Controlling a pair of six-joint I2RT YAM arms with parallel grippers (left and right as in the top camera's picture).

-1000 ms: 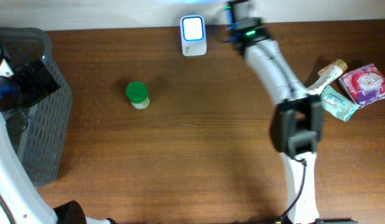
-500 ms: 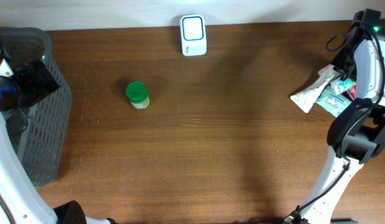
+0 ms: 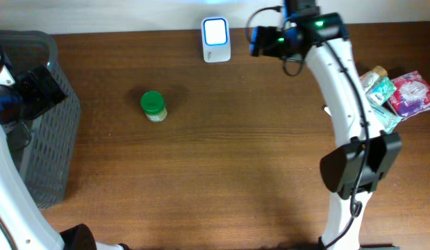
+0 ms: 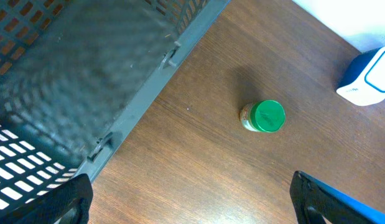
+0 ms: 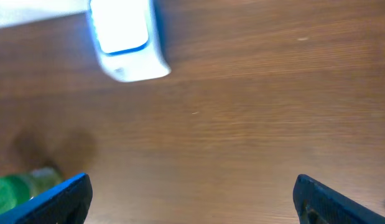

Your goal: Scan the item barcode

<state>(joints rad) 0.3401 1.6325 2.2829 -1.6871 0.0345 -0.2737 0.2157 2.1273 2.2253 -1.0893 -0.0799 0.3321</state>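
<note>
brown wooden table (image 3: 235, 173): you read the hours on the overhead view, with twelve at the table's far edge.
grey slatted plastic basket (image 3: 51, 160): it stands at the nine o'clock edge of the table.
left gripper (image 4: 192, 205): it hangs above the basket's three o'clock rim. Your left wrist view shows its two fingers spread wide with only bare wood between them, so it holds nothing.
small jar with the round green lid (image 3: 153, 105): it stands lid upward on the wood, touching nothing. You find it at about three o'clock from the left gripper and well apart from it. From the right gripper it lies at about eight o'clock, farther off. In the left wrist view it sits beyond the finger gap, toward one o'clock. In the right wrist view part of its green lid and its clear side show, blurred, in the eight o'clock corner, by one fingertip.
white box scanner with the blue-lit face (image 3: 216, 39): it sits at the twelve o'clock edge, at about two o'clock from the jar.
right gripper (image 5: 192, 202): it hovers near the scanner, which lies at its nine o'clock. Its fingers stand wide apart and empty.
heap of packets (image 3: 409, 94): it lies at the three o'clock edge, at about four o'clock from the right gripper. You can make out a pink and purple pouch, teal pouches and a tan-capped tube, partly hidden by the white arm.
</note>
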